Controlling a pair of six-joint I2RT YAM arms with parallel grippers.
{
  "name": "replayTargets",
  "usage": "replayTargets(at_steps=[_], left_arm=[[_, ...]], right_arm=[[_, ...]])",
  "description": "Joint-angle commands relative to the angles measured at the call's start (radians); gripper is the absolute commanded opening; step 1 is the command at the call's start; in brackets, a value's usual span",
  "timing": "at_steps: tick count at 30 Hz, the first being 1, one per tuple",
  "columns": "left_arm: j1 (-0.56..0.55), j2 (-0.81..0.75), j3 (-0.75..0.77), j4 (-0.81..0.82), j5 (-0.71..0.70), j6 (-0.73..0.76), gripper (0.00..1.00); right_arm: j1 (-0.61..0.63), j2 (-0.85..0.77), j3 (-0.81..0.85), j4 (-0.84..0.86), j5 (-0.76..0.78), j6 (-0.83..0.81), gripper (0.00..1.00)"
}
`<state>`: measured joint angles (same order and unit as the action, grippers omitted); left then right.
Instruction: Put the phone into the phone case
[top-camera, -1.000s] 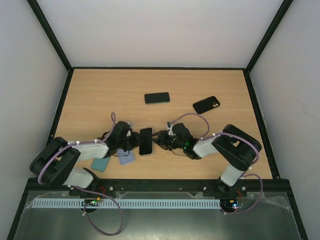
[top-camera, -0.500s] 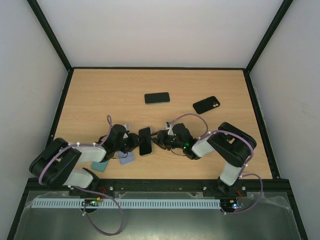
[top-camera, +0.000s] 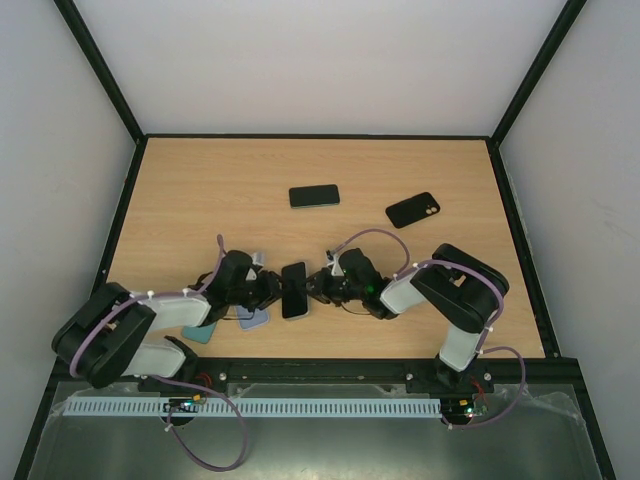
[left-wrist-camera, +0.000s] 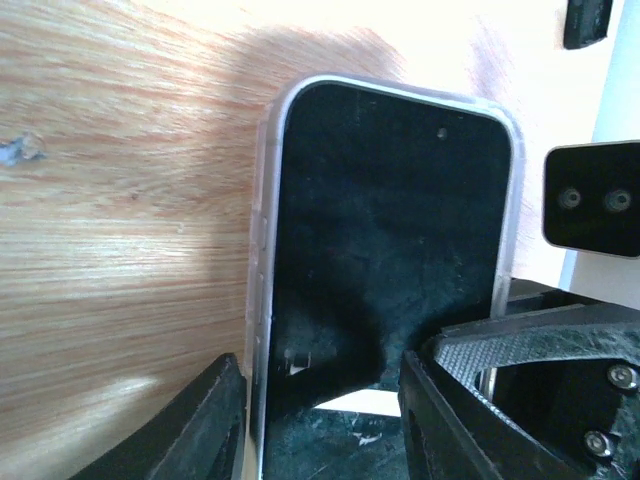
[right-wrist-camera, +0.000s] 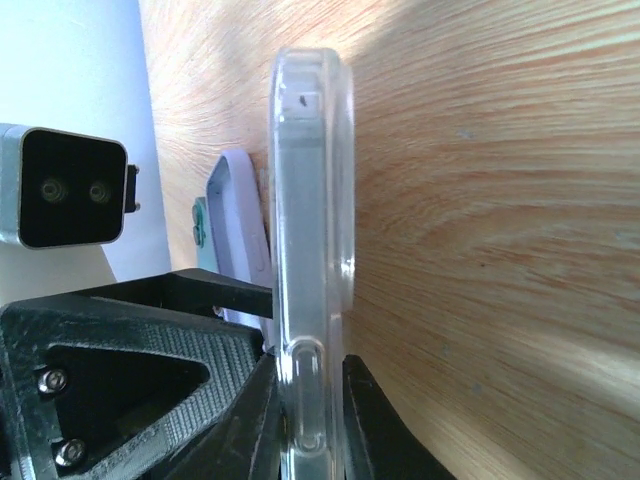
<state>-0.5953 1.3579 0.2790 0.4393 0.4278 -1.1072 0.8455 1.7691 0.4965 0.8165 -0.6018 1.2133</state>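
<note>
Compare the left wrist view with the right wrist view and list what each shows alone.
Left wrist only: the phone, black screen face-on, plus a dark object at the top corner. Right wrist only: the right tool pinching the thin edge, and a lavender case lying behind. Both: the clear case around the phone, and the wooden table.
</note>
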Motion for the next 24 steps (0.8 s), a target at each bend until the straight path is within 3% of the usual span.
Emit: replayTargets(at_steps=[1,6,14,20,24], left_arm=[[0.008,-0.079,0.008,-0.065,0.034,0.004,0.45],[0.077,-0.186,0.021,-0.141,0.079,0.029,0.52],[0.180,-0.444,0.111,-0.375,0.132,0.142,0.80],[0.192,-0.572,0.127,-0.318,0.238,0.113,0.85],[0.192,-0.622,0.112,-0.160,0.317,0.021,0.84]], right_arm=[[0.008,-0.025,-0.003,0.091,-0.013,-0.011,0.10],[0.007,-0.080,-0.031,0.140,-0.022,0.012,0.09],[0.008,-0.254,-0.074,0.210,-0.083,0.036,0.09],[0.009,-0.410,-0.085,0.280,-0.162,0.086,0.10],[0.011,-0.481,-0.075,0.300,-0.199,0.110,0.11]])
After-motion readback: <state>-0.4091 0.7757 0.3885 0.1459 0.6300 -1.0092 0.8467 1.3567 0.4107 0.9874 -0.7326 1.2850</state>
